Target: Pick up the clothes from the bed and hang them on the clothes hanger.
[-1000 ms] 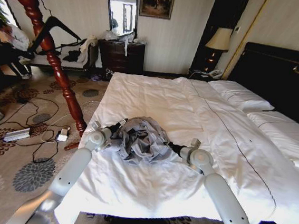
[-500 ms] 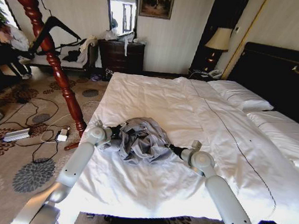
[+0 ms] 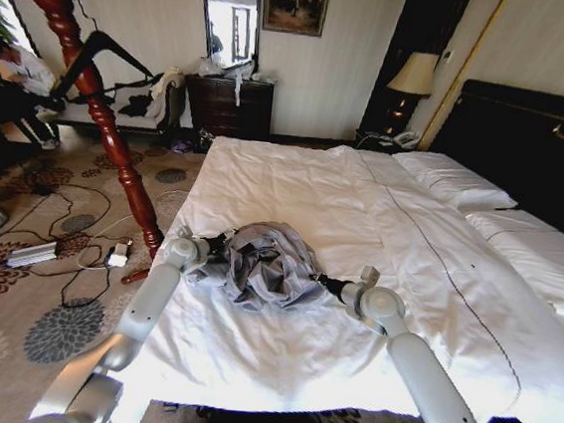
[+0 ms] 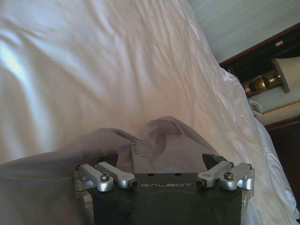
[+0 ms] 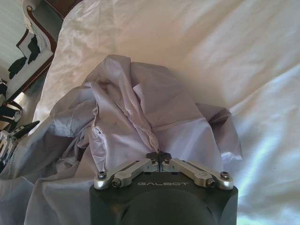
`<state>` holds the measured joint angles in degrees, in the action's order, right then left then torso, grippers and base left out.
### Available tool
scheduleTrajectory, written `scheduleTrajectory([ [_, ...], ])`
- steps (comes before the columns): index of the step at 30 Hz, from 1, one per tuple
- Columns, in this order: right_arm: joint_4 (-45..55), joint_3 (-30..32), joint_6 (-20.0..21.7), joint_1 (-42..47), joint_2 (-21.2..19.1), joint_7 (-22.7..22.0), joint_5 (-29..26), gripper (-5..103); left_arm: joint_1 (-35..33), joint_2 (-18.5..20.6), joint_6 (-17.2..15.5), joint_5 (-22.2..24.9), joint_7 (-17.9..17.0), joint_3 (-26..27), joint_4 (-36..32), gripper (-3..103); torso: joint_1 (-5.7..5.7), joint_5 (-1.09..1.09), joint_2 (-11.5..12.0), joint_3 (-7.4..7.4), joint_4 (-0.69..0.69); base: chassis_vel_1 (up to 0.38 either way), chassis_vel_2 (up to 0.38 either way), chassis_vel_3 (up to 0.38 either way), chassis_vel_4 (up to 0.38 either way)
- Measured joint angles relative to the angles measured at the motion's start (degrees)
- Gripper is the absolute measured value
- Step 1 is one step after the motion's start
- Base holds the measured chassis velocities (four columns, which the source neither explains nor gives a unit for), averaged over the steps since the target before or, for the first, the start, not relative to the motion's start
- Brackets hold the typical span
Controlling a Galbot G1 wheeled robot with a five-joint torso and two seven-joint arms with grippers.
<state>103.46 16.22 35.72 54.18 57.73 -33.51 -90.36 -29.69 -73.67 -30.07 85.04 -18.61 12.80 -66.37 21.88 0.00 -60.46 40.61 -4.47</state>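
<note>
The clothes, a light grey jacket, lie crumpled on the near part of the bed. At the jacket's left edge my left gripper rests; in its wrist view the left gripper stands open with grey fabric bunched between the spread fingers. My right gripper touches the right edge; in its wrist view the right gripper is shut on a fold of the jacket beside the zip seam. The black clothes hanger hangs from the coat stand at far left.
The red-brown wooden coat stand leans up beside the bed's left side. Cables and a power strip lie on the patterned carpet. A dark dresser, a lamp and the black headboard line the far and right sides.
My left wrist has moved down toward the bed, closer against the jacket's left edge. The right arm has barely shifted and the jacket keeps its shape.
</note>
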Motion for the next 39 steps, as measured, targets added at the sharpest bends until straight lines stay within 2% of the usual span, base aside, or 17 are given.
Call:
scheduleTrajectory([
  [5, -0.13, 0.16, 0.02, -0.07, 0.01, 0.27, 0.13, 0, 2.04, -1.79, 0.69, -1.24, 0.29, -0.31, 3.24, 102, 0.0, 0.0, 0.0, 0.0, 0.02, 0.0, 0.0, 0.0, 0.0],
  [11, -0.2, 0.25, 0.02, -0.13, 0.03, 0.55, 0.1, 0, 4.03, -4.24, 1.1, -1.92, -0.3, 0.34, 6.24, 92, 0.0, 0.01, 0.0, 0.0, 0.0, 0.0, 0.0, 0.0, 0.0],
  [12, -0.25, 0.25, -0.01, -0.16, -0.01, 0.6, 0.06, 0, 4.27, -4.83, 1.36, -2.26, -0.52, 0.47, 6.84, 81, 0.0, 0.0, 0.0, 0.0, 0.01, 0.0, 0.0, 0.0, 0.0],
  [13, -0.31, 0.25, -0.09, -0.19, -0.01, 0.69, 0.04, 0, 4.3, -5.21, 1.51, -2.55, -0.64, 0.65, 7.08, 81, 0.0, 0.0, 0.0, 0.0, 0.01, 0.0, 0.0, 0.0, 0.0],
  [14, -0.38, 0.23, -0.13, -0.23, -0.01, 0.74, 0.02, 0, 4.29, -5.53, 1.63, -2.77, -0.73, 0.89, 7.22, 76, 0.0, 0.0, 0.0, 0.0, 0.01, 0.0, 0.0, 0.0, 0.0],
  [17, -0.5, 0.14, -0.16, -0.32, 0.01, 0.78, 0.01, 0, 4.17, -5.85, 1.71, -2.92, -0.77, 1.29, 7.19, 70, 0.0, 0.0, 0.0, 0.0, 0.0, 0.0, 0.0, 0.0, 0.0],
  [18, -0.59, 0.07, -0.16, -0.39, 0.05, 0.8, 0.01, 0, 3.76, -5.85, 1.74, -2.97, -0.8, 1.41, 6.95, 59, 0.0, 0.0, 0.0, 0.0, 0.01, 0.0, 0.0, 0.0, 0.0],
  [19, -0.63, 0.03, -0.16, -0.4, 0.09, 0.83, 0.02, 0, 3.54, -5.78, 1.8, -2.99, -0.81, 1.42, 6.79, 54, 0.0, 0.0, 0.0, 0.0, 0.02, 0.0, 0.0, 0.0, 0.0],
  [21, -0.67, 0.01, -0.17, -0.4, 0.12, 0.84, 0.05, 0, 3.36, -5.67, 1.95, -3.02, -0.82, 1.49, 6.65, 54, 0.0, -0.01, 0.0, 0.0, 0.02, 0.0, 0.0, 0.0, 0.0],
  [24, -0.71, -0.02, -0.16, -0.27, 0.18, 0.85, 0.12, 0, 3.07, -5.4, 2.31, -3.16, -0.91, 1.81, 6.45, 38, 0.0, 0.0, 0.0, 0.0, 0.01, 0.0, 0.0, 0.0, 0.0],
  [25, -0.71, -0.02, -0.16, -0.27, 0.18, 0.85, 0.12, 0, 3.07, -5.4, 2.31, -3.16, -0.91, 1.81, 6.45, 38, 0.0, 0.0, 0.0, 0.0, 0.01, 0.0, 0.0, 0.0, 0.0],
  [27, -0.63, -0.09, -0.15, -0.14, 0.2, 0.85, 0.14, 0, 2.97, -5.11, 2.34, -3.19, -0.95, 1.82, 6.32, 26, 0.0, -0.01, 0.0, 0.0, 0.01, 0.0, 0.0, 0.0, 0.0],
  [29, -0.52, -0.12, -0.15, -0.08, 0.2, 0.84, 0.15, 0, 2.93, -4.97, 2.3, -3.24, -1.2, 1.71, 6.3, 26, 0.0, 0.0, 0.0, 0.0, 0.02, 0.0, 0.0, 0.0, 0.0],
  [32, 0.08, -0.19, -0.16, -0.03, 0.2, 0.72, -0.05, 0, 2.61, -5.31, 2.27, -4.1, -1.99, 1.35, 6.57, 10, 0.0, -0.01, 0.0, 0.0, 0.01, 0.0, 0.0, 0.0, 0.0],
  [33, 0.21, -0.21, -0.17, -0.03, 0.2, 0.64, -0.13, 0, 2.48, -5.5, 2.27, -4.39, -2.03, 1.29, 6.72, 10, 0.0, -0.01, 0.0, 0.0, 0.01, 0.0, 0.0, 0.0, 0.0],
  [34, 0.29, -0.24, -0.21, -0.05, 0.21, 0.5, -0.23, 0, 2.24, -5.82, 2.29, -4.75, -2.04, 1.24, 6.86, 5, 0.0, -0.01, 0.0, 0.0, 0.0, 0.0, 0.0, 0.0, 0.0],
  [39, 0.5, -0.26, -0.39, -0.03, 0.23, 0.34, -0.28, 0, 1.68, -6.01, 2.84, -5.35, -2.11, 1.18, 6.2, 1, 0.0, 0.0, 0.0, 0.0, 0.01, 0.0, 0.0, 0.0, 0.0],
])
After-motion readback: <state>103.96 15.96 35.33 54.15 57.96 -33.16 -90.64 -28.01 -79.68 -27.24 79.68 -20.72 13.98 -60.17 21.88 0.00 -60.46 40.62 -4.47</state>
